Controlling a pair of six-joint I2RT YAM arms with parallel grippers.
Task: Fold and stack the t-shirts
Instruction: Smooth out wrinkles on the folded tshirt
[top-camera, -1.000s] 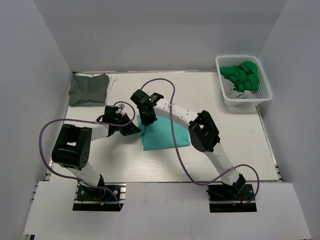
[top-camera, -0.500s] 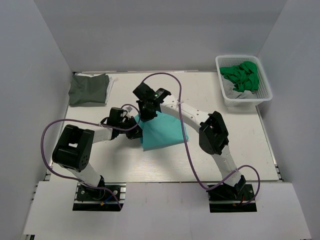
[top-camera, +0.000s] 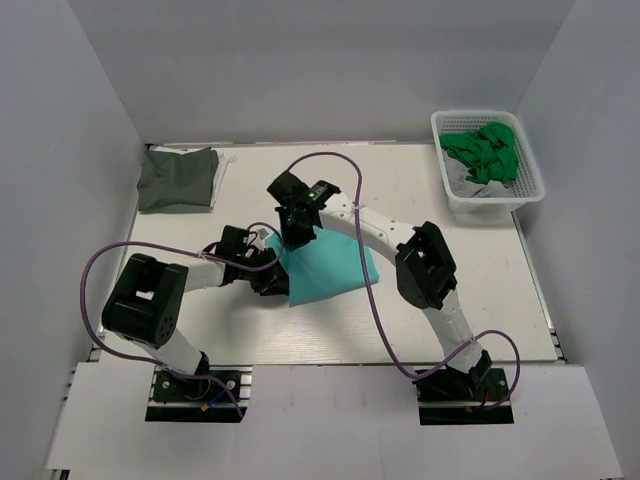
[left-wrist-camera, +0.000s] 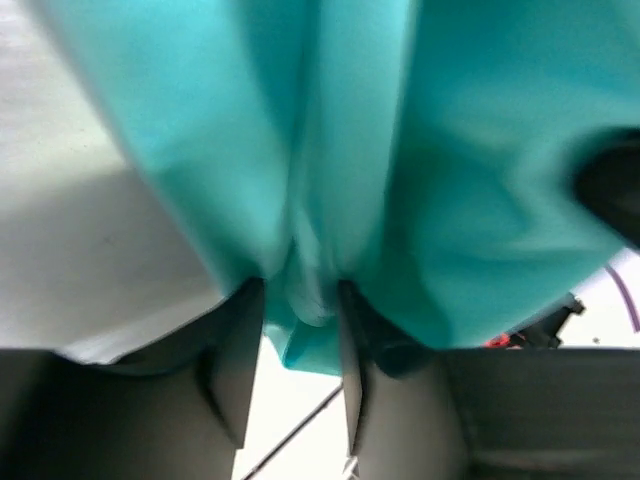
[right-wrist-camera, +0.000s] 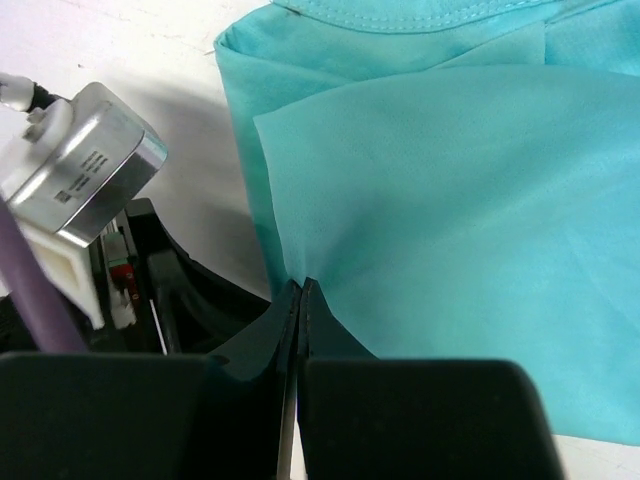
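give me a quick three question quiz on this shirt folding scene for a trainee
1. True or false: the white mesh plastic basket at the far right of the table holds crumpled green cloth.
2. The left gripper and right gripper are: A both open; B both shut on the teal fabric t-shirt; C one open, one shut.
3. In which corner of the table does the folded dark grey-green shirt lie?

Key: 1 true. 2 C. 3 the far left corner.
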